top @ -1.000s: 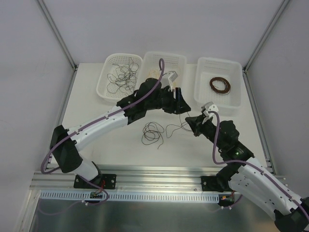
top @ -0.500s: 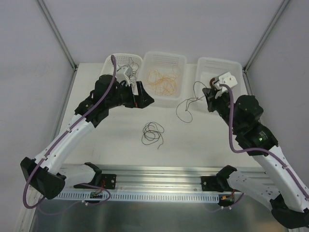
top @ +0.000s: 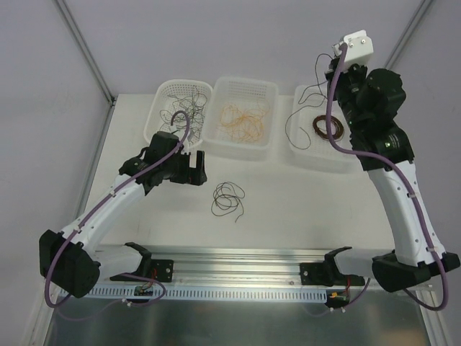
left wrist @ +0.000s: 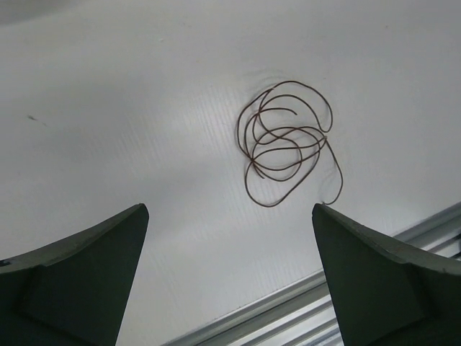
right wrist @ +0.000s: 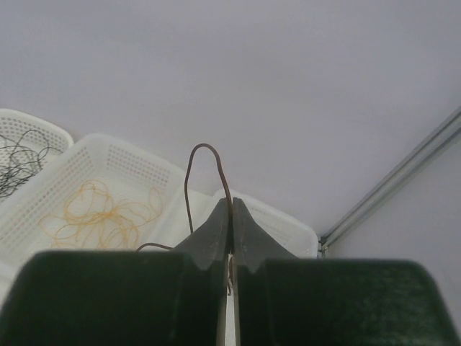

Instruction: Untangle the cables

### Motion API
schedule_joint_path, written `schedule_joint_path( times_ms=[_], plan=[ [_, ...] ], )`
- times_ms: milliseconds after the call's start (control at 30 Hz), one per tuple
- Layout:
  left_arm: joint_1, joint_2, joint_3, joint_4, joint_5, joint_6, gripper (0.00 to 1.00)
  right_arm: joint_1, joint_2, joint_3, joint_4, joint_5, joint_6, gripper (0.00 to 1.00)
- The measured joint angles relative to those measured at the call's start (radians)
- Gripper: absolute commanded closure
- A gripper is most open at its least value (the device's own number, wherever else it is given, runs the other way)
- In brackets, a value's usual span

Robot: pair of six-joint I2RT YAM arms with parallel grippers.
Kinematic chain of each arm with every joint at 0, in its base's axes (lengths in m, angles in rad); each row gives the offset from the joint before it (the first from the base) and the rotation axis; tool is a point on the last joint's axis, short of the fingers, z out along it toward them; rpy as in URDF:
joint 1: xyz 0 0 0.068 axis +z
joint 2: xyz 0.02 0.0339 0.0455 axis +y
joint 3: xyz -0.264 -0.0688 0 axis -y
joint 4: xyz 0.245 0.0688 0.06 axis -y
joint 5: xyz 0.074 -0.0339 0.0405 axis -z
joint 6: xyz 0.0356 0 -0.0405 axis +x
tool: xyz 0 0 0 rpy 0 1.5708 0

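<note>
A loose tangle of thin brown wire (top: 229, 196) lies on the white table near the middle; it also shows in the left wrist view (left wrist: 284, 140). My left gripper (top: 194, 167) is open and empty, low over the table to the left of the tangle (left wrist: 230, 209). My right gripper (top: 335, 71) is raised high above the right basket and shut on one thin brown wire (top: 289, 126), which hangs down in a long curve. In the right wrist view the wire (right wrist: 205, 151) loops up out of the closed gripper (right wrist: 231, 205).
Three white baskets stand along the back: the left one (top: 160, 97) holds black wires, the middle one (top: 270, 90) orange-yellow wires (right wrist: 108, 216), the right one (top: 349, 101) a wound dark-brown wire ring (top: 328, 128). A metal rail (top: 238, 256) runs along the near edge.
My right arm has swung up and back, lifting the brown wire high over the right basket. My left arm has drawn back left and down from the baskets.
</note>
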Motion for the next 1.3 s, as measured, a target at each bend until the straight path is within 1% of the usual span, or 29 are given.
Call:
schedule_joint_path(
  times_ms=[133,300,433,500,533,567,600,633,667,733,767,833,933,1033,1200,1300],
  plan=[
    [0.005,0.000,-0.012,-0.013,-0.034,0.034,0.01,-0.095,0.104,0.068,0.021,-0.028,-0.004,0.99],
    [0.009,-0.013,-0.016,-0.012,-0.084,0.056,0.01,-0.213,0.206,0.080,0.056,-0.052,0.018,0.99],
    [0.009,-0.024,-0.026,-0.013,-0.127,0.071,0.01,-0.287,0.279,0.050,0.078,-0.071,0.063,0.99],
    [0.009,-0.024,-0.029,-0.013,-0.138,0.077,0.01,-0.307,0.306,0.013,0.093,-0.072,0.081,0.99],
    [0.009,-0.024,-0.029,-0.013,-0.145,0.078,0.01,-0.315,0.319,-0.019,0.110,-0.072,0.096,0.97],
    [0.009,-0.024,-0.029,-0.013,-0.150,0.079,0.01,-0.322,0.330,-0.051,0.113,-0.073,0.113,0.93],
    [0.009,-0.024,-0.029,-0.013,-0.155,0.080,0.01,-0.328,0.344,-0.080,0.114,-0.075,0.130,0.72],
    [0.009,-0.024,-0.029,-0.013,-0.156,0.080,0.01,-0.334,0.359,-0.106,0.114,-0.081,0.151,0.63],
    [0.009,-0.024,-0.029,-0.013,-0.157,0.081,0.01,-0.337,0.371,-0.128,0.112,-0.089,0.160,0.51],
    [0.009,-0.024,-0.029,-0.013,-0.157,0.081,0.01,-0.341,0.394,-0.161,0.090,-0.101,0.180,0.45],
    [0.009,-0.024,-0.029,-0.013,-0.157,0.081,0.01,-0.343,0.403,-0.169,0.075,-0.108,0.189,0.40],
    [0.009,-0.024,-0.029,-0.013,-0.157,0.081,0.01,-0.343,0.408,-0.176,0.049,-0.125,0.204,0.37],
    [0.009,-0.024,-0.029,-0.013,-0.157,0.081,0.01,-0.329,0.379,-0.208,0.032,-0.150,0.220,0.34],
    [0.009,-0.024,-0.029,-0.013,-0.156,0.081,0.01,-0.279,0.312,-0.280,0.014,-0.181,0.229,0.34],
    [0.015,-0.023,-0.029,-0.013,-0.153,0.081,0.01,-0.108,0.178,-0.439,-0.023,-0.237,0.271,0.34],
    [0.015,-0.020,-0.029,-0.013,-0.150,0.081,0.01,0.008,0.146,-0.514,-0.032,-0.270,0.304,0.37]
  ],
)
